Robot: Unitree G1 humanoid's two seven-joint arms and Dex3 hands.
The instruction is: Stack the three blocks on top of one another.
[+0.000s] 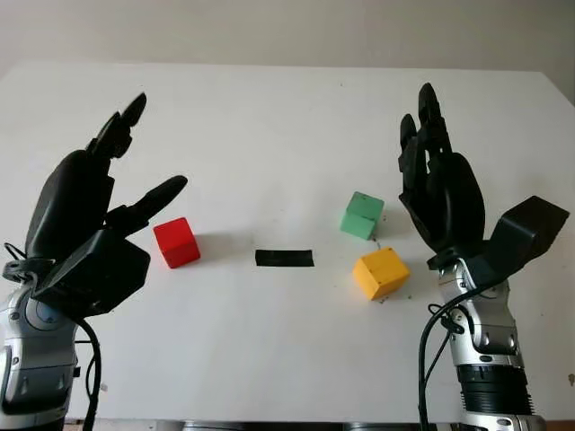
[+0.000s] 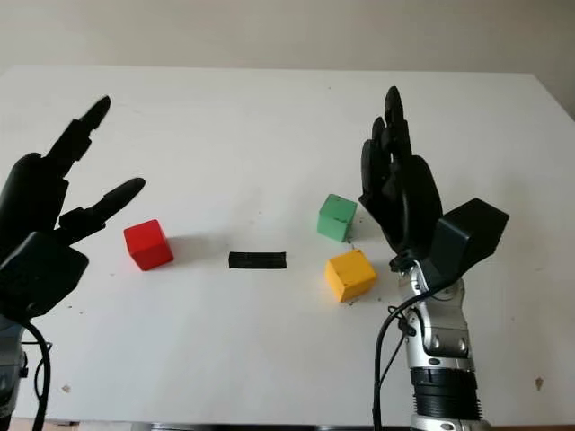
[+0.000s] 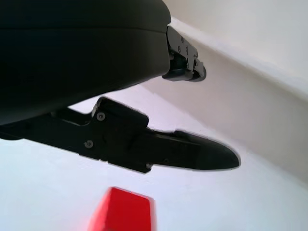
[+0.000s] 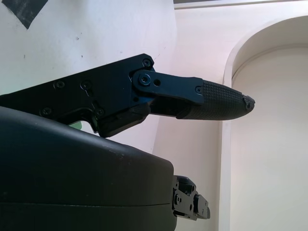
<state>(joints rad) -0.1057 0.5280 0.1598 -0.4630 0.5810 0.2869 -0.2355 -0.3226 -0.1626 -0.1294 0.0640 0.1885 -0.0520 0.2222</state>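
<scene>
my left hand point(image 1: 85, 215) open, held nothing, left of frame | red block point(image 1: 176, 242) just right of its fingers, nearest to it | black tape strip point(image 1: 285, 259) at centre | green block point(image 1: 362, 216) and yellow block point(image 1: 380, 273) right of centre, close together, just left of my open, empty right hand point(image 1: 440, 193) | none stacked yet

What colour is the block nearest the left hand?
Red. The block sits just beside the open left hand, clearest in the left eye view.
</scene>
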